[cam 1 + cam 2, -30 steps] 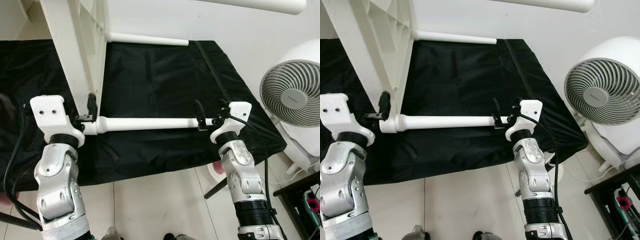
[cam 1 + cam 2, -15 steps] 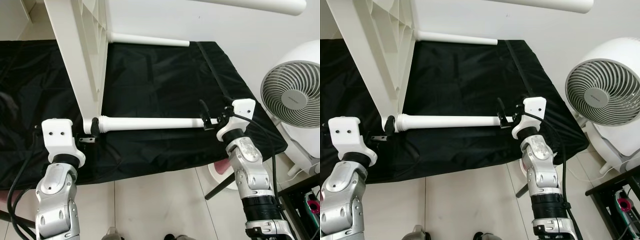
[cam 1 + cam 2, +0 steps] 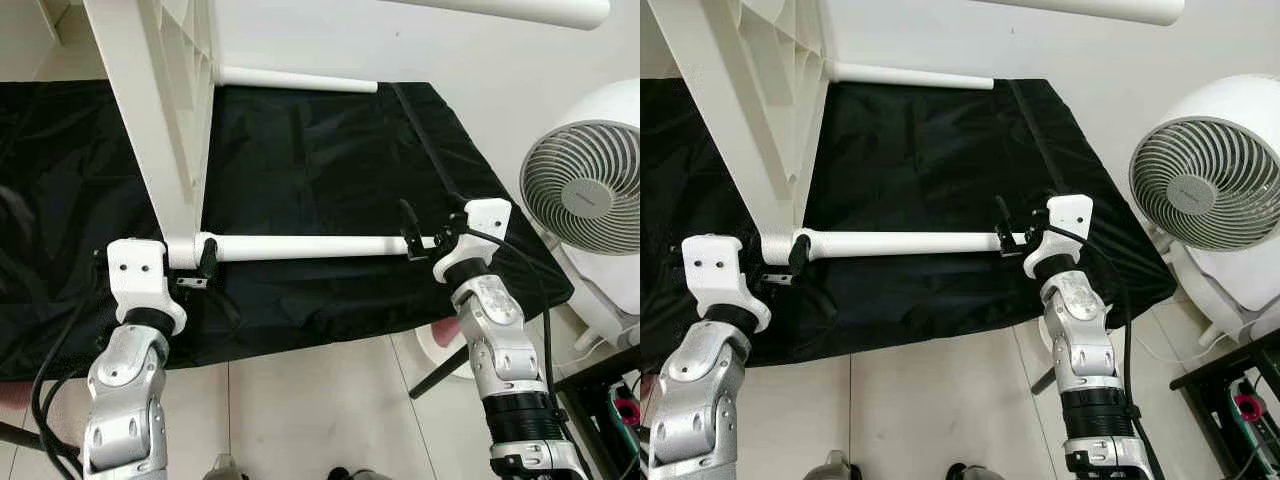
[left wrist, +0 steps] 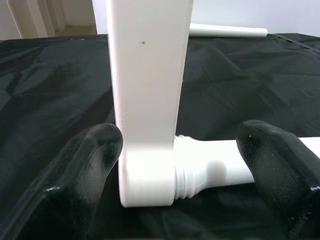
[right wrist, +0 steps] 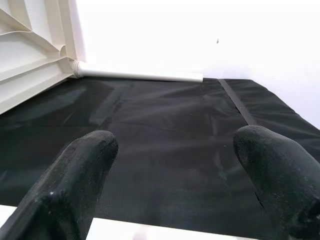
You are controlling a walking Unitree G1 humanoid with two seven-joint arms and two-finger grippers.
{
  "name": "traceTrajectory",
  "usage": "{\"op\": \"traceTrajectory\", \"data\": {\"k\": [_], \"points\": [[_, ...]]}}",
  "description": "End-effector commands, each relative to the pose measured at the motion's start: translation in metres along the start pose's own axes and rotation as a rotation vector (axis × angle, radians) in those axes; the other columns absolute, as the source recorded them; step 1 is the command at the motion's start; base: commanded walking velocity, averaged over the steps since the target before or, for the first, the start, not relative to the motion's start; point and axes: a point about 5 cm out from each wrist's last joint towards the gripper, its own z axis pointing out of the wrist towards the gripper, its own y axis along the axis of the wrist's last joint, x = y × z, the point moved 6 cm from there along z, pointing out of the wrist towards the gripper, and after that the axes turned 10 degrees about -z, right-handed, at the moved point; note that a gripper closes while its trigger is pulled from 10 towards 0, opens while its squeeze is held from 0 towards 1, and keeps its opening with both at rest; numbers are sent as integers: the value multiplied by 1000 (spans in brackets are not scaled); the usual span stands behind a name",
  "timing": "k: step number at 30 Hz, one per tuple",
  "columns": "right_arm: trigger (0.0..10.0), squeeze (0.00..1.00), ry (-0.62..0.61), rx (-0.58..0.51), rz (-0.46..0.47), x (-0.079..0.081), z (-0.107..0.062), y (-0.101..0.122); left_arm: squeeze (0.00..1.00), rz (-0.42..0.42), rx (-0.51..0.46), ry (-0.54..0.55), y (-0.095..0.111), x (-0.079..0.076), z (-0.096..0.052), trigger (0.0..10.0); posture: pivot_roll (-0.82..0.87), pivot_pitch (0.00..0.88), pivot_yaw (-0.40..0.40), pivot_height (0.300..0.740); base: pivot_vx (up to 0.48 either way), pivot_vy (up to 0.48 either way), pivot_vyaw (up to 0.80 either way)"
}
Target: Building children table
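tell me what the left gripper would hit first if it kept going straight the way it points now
Probably the white tabletop corner, where the table leg screws in. It sits right between the open left gripper's fingers, though how far ahead is hard to judge.

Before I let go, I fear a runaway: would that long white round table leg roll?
Probably not now: the long white round table leg seems joined to the upright white tabletop panel. Loose, its smooth round shape would likely roll, though the wrinkled black cloth might slow it.

Tabletop (image 3: 740, 90): we see it white, on edge upon black cloth (image 3: 930, 140).
Leg (image 3: 895, 242): lying level, meeting its corner.
Left pincer (image 3: 790, 262): at that joint.
Right pincer (image 3: 1008, 237): at the leg's free end.
Fan (image 3: 1195, 190): at our right.
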Motion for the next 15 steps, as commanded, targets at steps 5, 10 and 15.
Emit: {"op": "traceTrajectory", "data": {"k": [5, 10, 15], "points": [[10000, 0, -20, 6, -4, -5, -3, -4, 0, 23, -12, 64, 0, 5, 9, 10000, 174, 95, -56, 740, 0, 0, 0], [10000, 0, -28, 2, -7, -6, -2, -2, 0, 44, -15, 105, 1, 10, 23, 10000, 160, 95, -56, 740, 0, 0, 0], [10000, 0, -37, 0, -7, -9, -3, -2, 0, 42, -22, 146, 2, 15, 29, 10000, 152, 96, -53, 740, 0, 0, 0]]}}
